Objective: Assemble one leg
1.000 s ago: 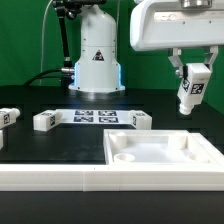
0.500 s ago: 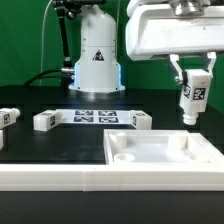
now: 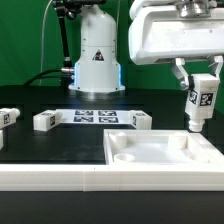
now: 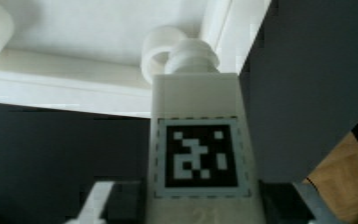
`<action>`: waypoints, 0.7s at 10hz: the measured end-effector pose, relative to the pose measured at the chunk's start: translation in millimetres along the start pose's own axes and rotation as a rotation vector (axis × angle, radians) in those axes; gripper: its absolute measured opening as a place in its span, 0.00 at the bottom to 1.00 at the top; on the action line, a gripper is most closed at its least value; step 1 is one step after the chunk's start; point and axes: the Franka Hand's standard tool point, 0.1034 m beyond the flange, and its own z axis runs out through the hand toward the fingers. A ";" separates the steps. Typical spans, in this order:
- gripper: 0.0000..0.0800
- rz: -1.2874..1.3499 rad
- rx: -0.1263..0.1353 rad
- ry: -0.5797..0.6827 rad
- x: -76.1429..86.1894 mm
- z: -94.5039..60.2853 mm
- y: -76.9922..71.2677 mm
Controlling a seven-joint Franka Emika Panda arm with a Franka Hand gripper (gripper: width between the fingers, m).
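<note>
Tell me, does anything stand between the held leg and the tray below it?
Nothing visible does. The gripper holds the leg upright over the near corner of the tray, at the exterior view's right. Both views show no object between the leg's lower end and the tray.

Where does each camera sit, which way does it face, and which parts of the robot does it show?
Exterior view: off the arm, seemingly low in front of the table, facing the robot base; it shows the base, the wrist and the gripper holding the leg upright near the large white piece.
Wrist view: on the wrist, looking along the leg toward the large white piece; only the fingers show.
Shared: the held leg and the large white piece.
</note>
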 end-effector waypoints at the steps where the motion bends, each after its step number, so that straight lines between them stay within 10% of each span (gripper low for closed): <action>1: 0.36 0.000 0.000 -0.001 -0.6 0.6 0.0; 7: 0.36 -0.011 0.003 0.008 9.9 31.7 6.3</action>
